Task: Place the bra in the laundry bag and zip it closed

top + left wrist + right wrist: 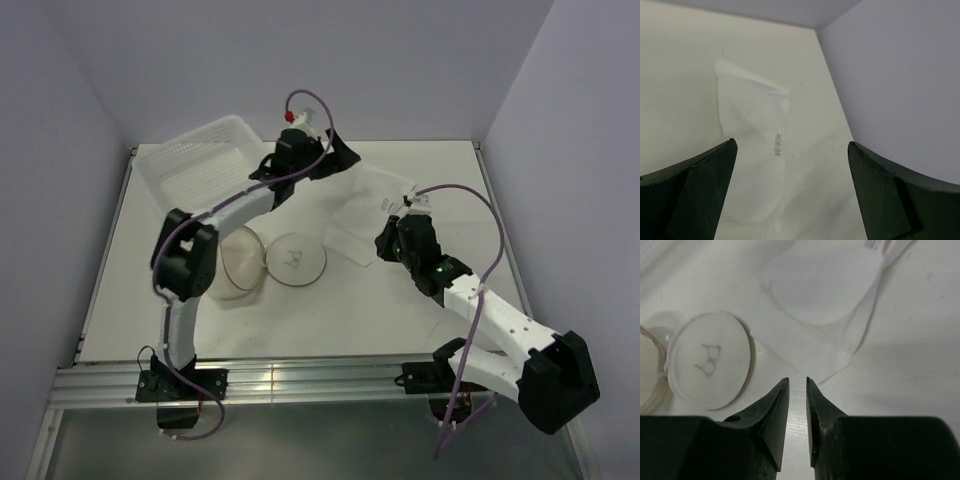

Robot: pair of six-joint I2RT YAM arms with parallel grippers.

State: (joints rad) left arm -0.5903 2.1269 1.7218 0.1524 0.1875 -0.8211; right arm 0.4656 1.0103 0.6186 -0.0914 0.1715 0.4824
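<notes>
- Toward the far right of the surface (400, 300), the bra (378, 205) lies flat and spread out. The laundry bag (295, 260) sits well to its left, nearer the middle, with its icon disc up and its open half beside it.
- We judge the step in hand to be taking hold of the bra. We would pinch through the near edge of the fabric rather than skim over it, and check that it lifts before we carry it left to the bag's mouth.
- The thin straps could trail and snag, so we would gather them in.
- Our left end effector (791, 150) hangs over the bra with its fingers spread wide, holding nothing.
- Our right end effector (797, 382) has its jaws drawn almost together, with only a slit between them, in the air above the bra's near corner. No fabric is caught.
</notes>
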